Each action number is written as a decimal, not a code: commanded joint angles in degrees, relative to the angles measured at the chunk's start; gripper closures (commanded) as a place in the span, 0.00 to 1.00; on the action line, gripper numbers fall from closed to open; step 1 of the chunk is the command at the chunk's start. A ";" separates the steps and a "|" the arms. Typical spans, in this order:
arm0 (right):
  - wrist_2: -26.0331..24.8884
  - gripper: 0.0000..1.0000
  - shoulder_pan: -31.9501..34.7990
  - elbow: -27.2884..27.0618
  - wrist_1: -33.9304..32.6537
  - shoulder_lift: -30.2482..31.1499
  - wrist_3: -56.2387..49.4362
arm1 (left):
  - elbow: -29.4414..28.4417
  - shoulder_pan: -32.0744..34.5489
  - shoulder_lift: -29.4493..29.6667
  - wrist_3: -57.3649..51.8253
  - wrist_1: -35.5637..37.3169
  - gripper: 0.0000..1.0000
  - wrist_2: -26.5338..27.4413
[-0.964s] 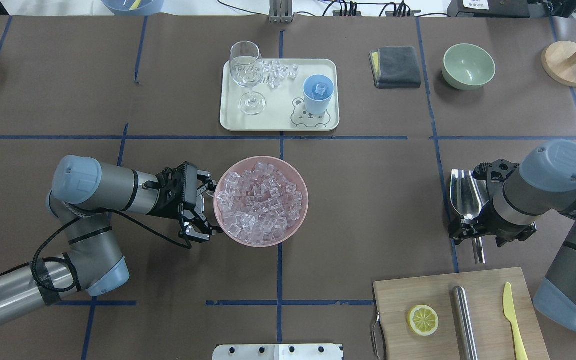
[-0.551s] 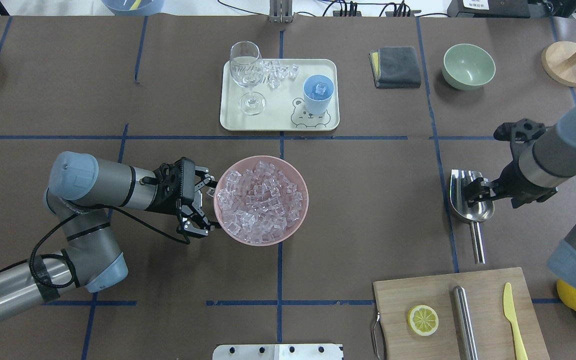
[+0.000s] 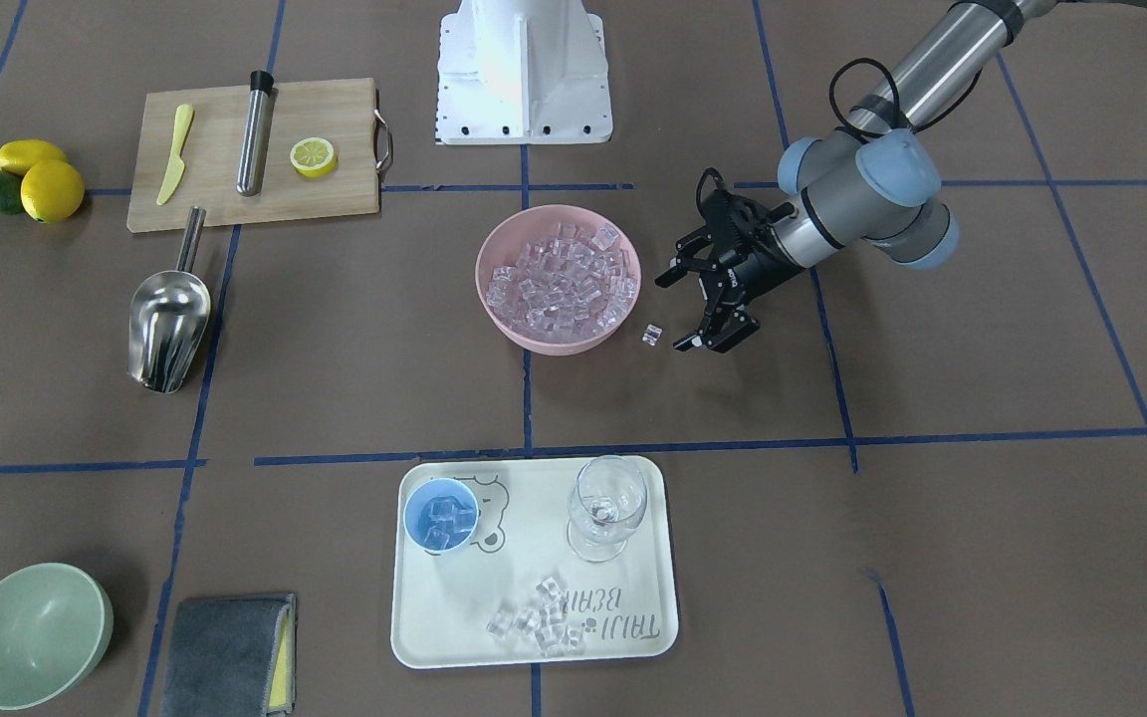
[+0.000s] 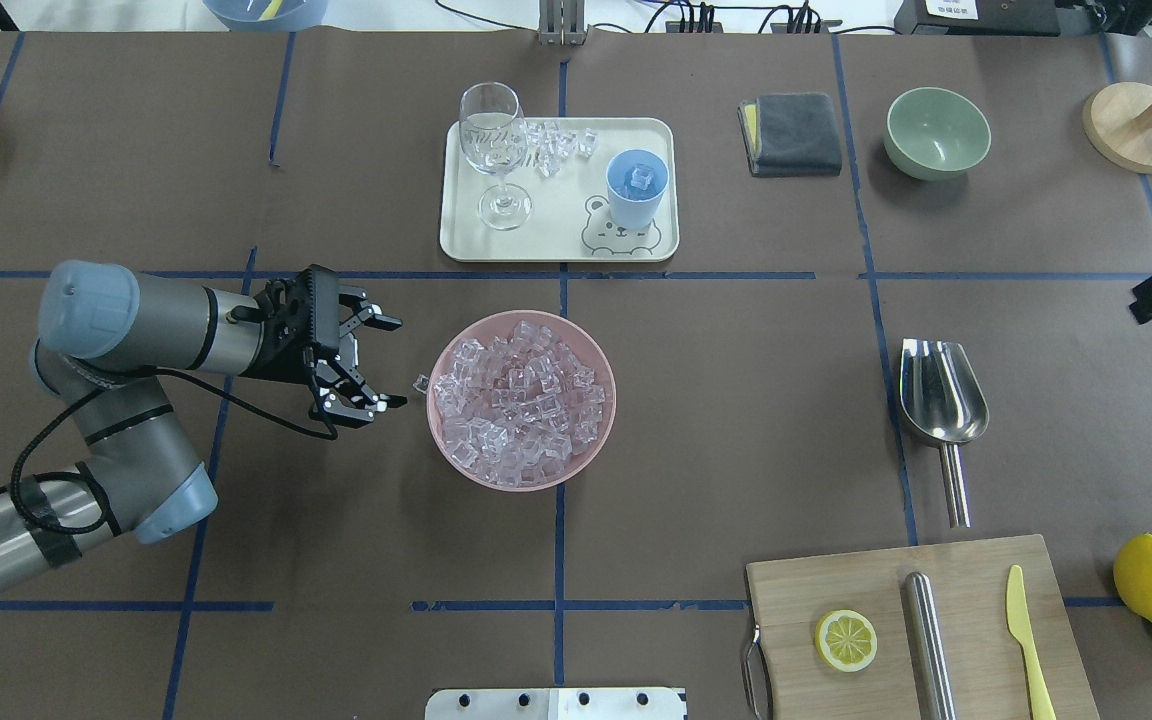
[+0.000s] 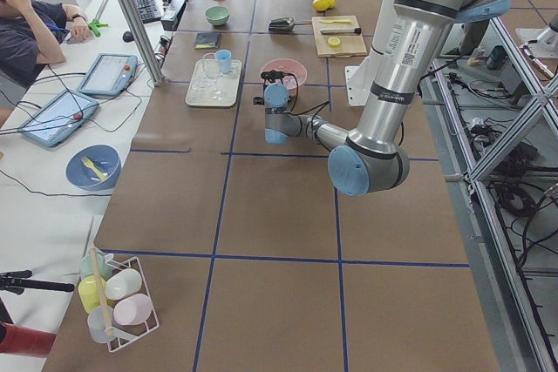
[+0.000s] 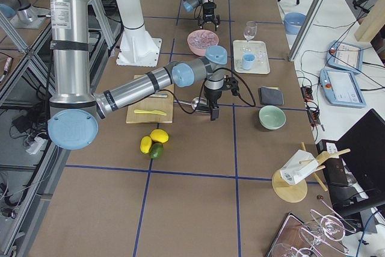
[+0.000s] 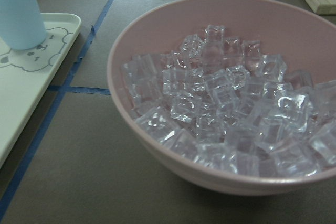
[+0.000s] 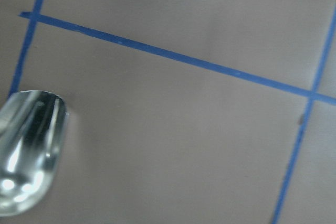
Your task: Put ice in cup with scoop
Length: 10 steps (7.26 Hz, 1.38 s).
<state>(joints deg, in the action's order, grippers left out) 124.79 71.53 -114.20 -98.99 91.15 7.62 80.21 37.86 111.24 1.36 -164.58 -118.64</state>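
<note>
Steel scoop (image 4: pixel 941 395) lies on the tabletop (image 4: pixel 736 400); left end effector (image 4: pixel 396 362) is spread near the bowl (image 4: pixel 612 405) of ice (image 4: pixel 516 400); the right end effector (image 6: pixel 212 112) is spread too.

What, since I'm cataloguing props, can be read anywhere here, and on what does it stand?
"TAIJI BEAR", seen upside down, letters uncertain: printed on the tray.
Sticker on the left arm: too small to read.
</note>
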 commanded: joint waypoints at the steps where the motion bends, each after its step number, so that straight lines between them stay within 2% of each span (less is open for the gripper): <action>1: 4.38 0.00 16.38 0.90 -9.86 1.83 -24.22 | 0.12 6.05 -3.38 -0.13 1.54 0.00 0.08; 2: 4.32 0.00 20.54 0.91 -10.17 6.62 -31.37 | 0.12 9.48 -5.49 -0.30 2.68 0.00 -0.18; 3: 4.15 0.00 21.45 1.52 -9.82 8.58 -31.35 | 0.12 13.43 -6.55 -0.13 8.61 0.00 -4.54; 4: 5.28 0.00 21.46 4.75 -9.73 7.56 -29.70 | 0.21 21.03 -6.83 -0.04 18.06 0.00 -10.32; 6: 7.66 0.00 21.20 6.62 -5.64 6.76 -20.76 | 0.21 35.29 -9.02 -0.21 30.05 0.00 -18.35; 8: 7.66 0.00 20.50 8.55 -2.01 6.76 -18.96 | 0.29 42.79 -12.09 -0.22 37.82 0.00 -19.17; 10: 7.66 0.00 20.41 8.56 -1.91 6.76 -18.96 | 3.01 46.24 -16.83 -0.30 39.07 0.00 -19.34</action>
<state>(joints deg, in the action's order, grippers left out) 132.44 92.00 -105.78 -101.19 97.92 -11.49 81.70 81.83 97.19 1.09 -126.85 -137.79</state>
